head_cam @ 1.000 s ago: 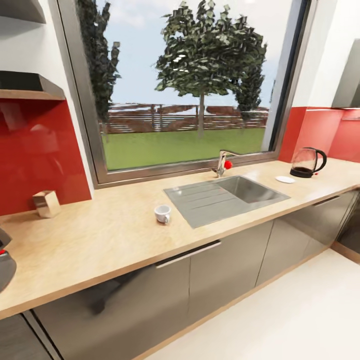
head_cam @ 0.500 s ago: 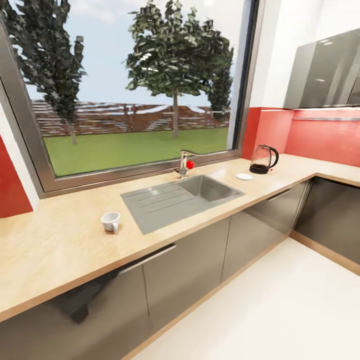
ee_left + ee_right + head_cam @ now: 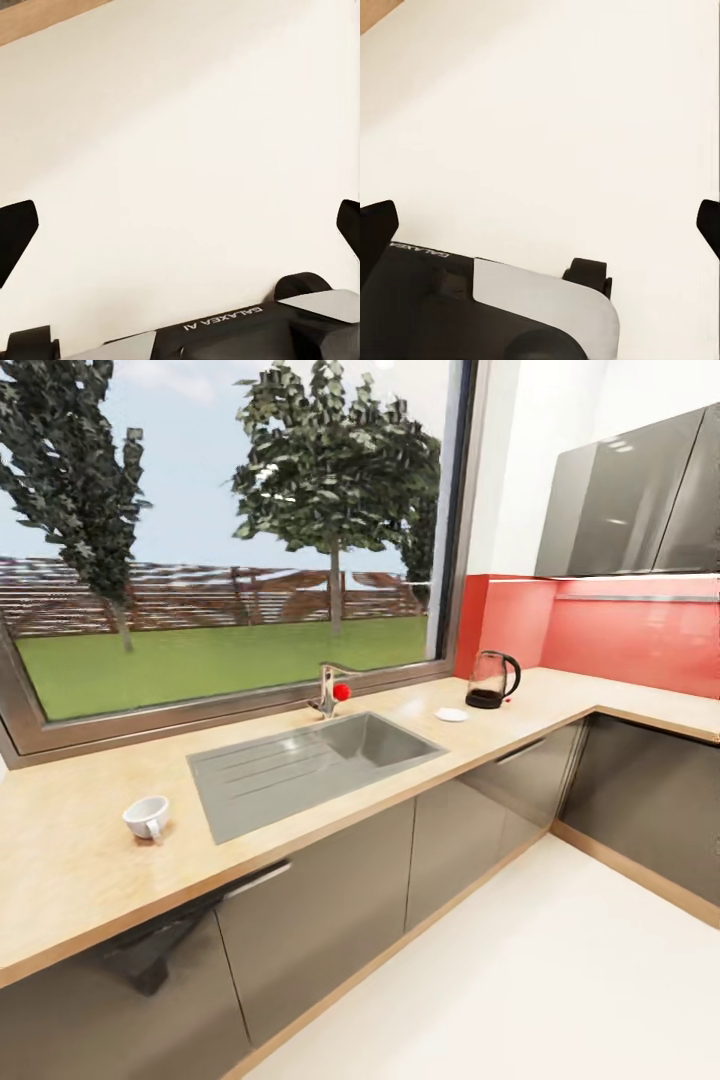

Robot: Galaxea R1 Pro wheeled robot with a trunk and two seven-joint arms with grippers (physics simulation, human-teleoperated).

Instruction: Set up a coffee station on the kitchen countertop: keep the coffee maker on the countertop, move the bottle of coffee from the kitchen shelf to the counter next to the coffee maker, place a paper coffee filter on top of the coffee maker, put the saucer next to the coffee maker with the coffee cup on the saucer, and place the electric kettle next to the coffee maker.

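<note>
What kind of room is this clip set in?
A simulated home kitchen, by the look of it. A stainless sink with a tap is set into a long tan countertop over grey cabinet fronts, an electric kettle stands by the red backsplash, and a coffee cup sits near the sink.
</note>
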